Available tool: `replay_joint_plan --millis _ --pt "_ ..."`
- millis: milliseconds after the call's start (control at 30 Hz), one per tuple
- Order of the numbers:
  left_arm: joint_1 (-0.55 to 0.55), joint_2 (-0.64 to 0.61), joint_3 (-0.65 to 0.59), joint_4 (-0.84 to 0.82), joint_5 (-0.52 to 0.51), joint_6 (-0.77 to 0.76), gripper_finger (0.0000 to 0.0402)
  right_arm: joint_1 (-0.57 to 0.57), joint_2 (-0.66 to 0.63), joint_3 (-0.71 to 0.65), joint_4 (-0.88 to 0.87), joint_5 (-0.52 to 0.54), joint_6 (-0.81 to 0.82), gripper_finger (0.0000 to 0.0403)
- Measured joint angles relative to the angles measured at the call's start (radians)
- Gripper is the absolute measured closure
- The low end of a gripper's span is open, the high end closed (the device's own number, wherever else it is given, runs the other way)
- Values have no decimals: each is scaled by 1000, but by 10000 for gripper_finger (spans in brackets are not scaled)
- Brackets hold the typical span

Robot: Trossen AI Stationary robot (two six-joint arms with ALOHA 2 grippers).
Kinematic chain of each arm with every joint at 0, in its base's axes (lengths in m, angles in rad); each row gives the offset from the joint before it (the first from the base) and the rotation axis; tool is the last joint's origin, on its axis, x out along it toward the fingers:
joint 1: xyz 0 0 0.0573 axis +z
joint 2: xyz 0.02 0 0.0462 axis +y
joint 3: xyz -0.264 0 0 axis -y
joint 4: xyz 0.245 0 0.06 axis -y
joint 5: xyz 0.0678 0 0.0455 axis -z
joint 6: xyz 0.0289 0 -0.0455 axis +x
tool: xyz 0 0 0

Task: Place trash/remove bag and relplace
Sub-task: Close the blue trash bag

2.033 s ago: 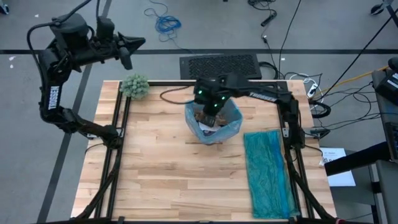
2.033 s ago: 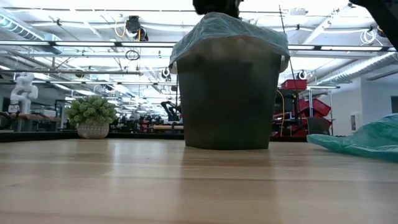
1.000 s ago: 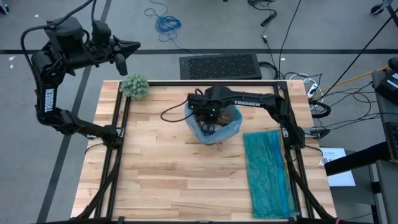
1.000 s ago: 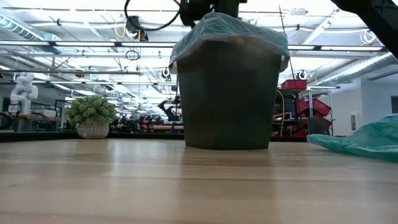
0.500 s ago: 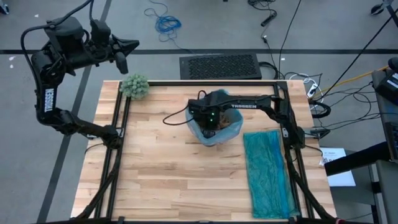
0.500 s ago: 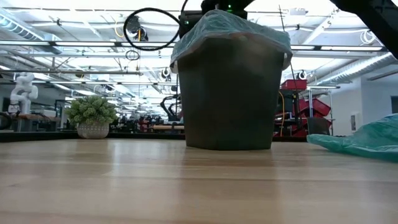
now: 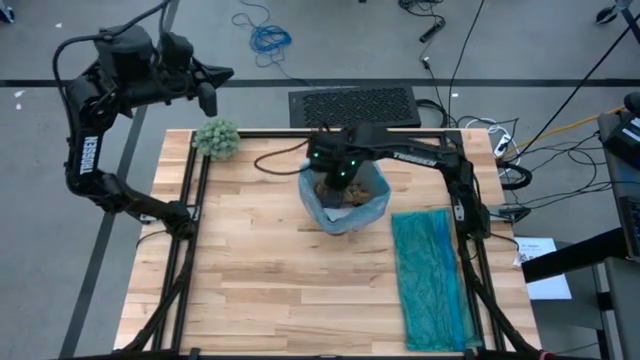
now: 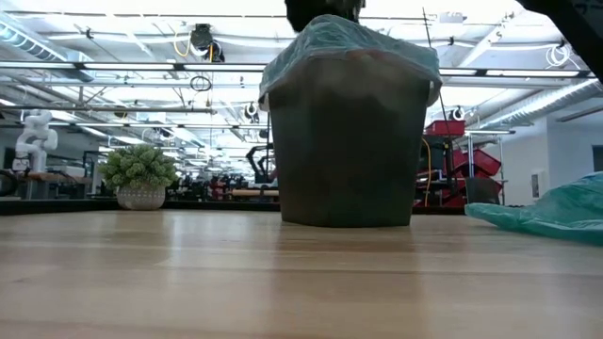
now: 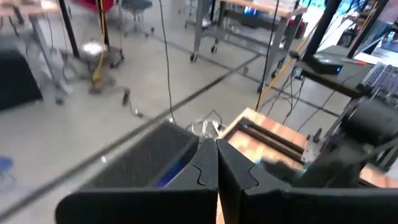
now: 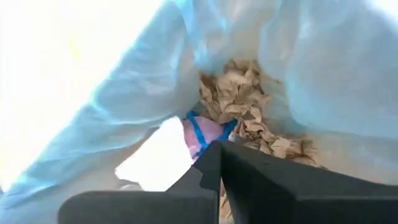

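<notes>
Trash (image 7: 345, 192), brown wads, sits inside the bag (image 7: 372, 208) lining a bin at upper centre of the tabletop (image 7: 260, 270) in the high view. Right claw (image 7: 338, 175) hangs over the bin mouth; left claw (image 7: 205, 90) is raised off the upper-left corner, near a green plant (image 7: 217, 138). Teal bag (image 7: 432, 275) lies flat at lower right.

Low view: bin (image 8: 344, 151) centre, bag rim (image 8: 349, 42) draped over its top.

Left wrist view: fingers (image 9: 205, 171) pressed together.

Right wrist view: fingers (image 10: 214, 165) closed, empty, above crumpled brown paper (image 10: 239, 99).
</notes>
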State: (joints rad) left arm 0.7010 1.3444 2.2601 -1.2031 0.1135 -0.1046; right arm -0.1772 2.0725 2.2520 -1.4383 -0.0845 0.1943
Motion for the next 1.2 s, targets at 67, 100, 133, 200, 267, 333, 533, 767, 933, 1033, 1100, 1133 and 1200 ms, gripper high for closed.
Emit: replay_joint_plan --millis 67,100,133,200,267,333,533,767,933,1033,1100,1133,1200 --pt "0 12 0 -42 0 -25 402 0 0 49 -18 0 29 403" --pt "1 17 0 -72 0 -38 402 0 1 76 -36 0 40 403" --pt "5 22 0 -110 0 -50 402 0 1 101 -51 0 48 403" --pt "15 30 0 -198 2 -90 402 0 -28 92 -38 -3 65 403" --pt "23 34 -6 -291 9 -123 402 -1 -57 86 -47 -14 83 403" --pt "26 34 -23 -342 30 -165 402 -2 -89 91 -51 -17 93 403" --pt "25 7 -110 -319 123 -264 402 -29 -199 94 -45 -20 93 403" --pt "25 -87 -434 -31 280 -377 402 -92 -302 94 -45 -20 61 403" --pt "-23 -169 -790 317 385 -570 402 -133 -360 94 -59 -23 33 403" --pt "-29 -237 -1001 476 400 -704 402 -152 -391 94 -75 -26 23 403" --pt "-29 -297 -1135 626 426 -813 401 -163 -406 94 -77 -27 19 403" --pt "-29 -323 -1205 708 440 -875 401 -168 -412 94 -78 -29 17 403" --pt "-29 -364 -1333 878 462 -1005 401 -178 -422 94 -78 -48 12 403"
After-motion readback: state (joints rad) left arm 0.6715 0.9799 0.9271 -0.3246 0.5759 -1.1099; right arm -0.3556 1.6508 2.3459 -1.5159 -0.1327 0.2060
